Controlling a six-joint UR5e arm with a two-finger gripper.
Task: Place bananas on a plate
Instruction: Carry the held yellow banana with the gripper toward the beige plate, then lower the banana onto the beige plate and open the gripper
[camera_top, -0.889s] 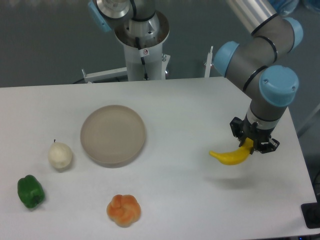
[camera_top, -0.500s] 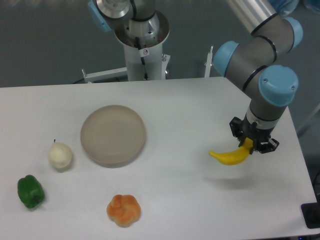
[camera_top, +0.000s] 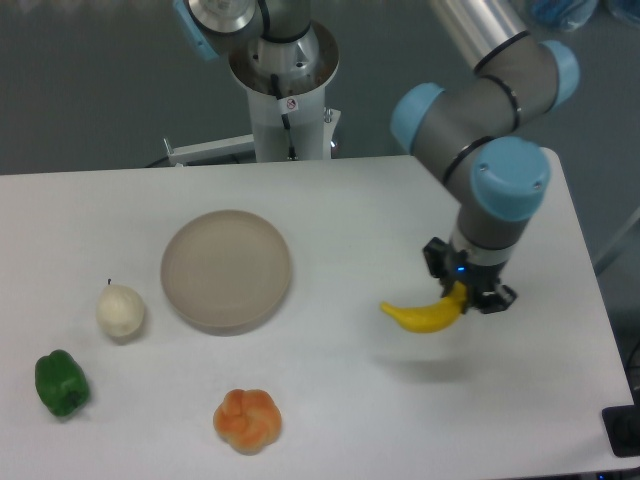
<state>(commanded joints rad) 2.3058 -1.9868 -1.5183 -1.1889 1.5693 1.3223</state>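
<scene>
One banana (camera_top: 421, 315) is clamped at its right end in the closed gripper (camera_top: 462, 297), carried clear of the table (camera_top: 350, 220) above its shadow. It hangs well right of the plate (camera_top: 227, 270), which lies bare, ready to receive it.

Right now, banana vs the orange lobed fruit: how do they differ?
The banana is long, curved and yellow; the orange fruit is squat, round and lobed. The banana is held by the gripper, right of the plate; the orange fruit sits free on the table below the plate. Both are off the plate.
</scene>
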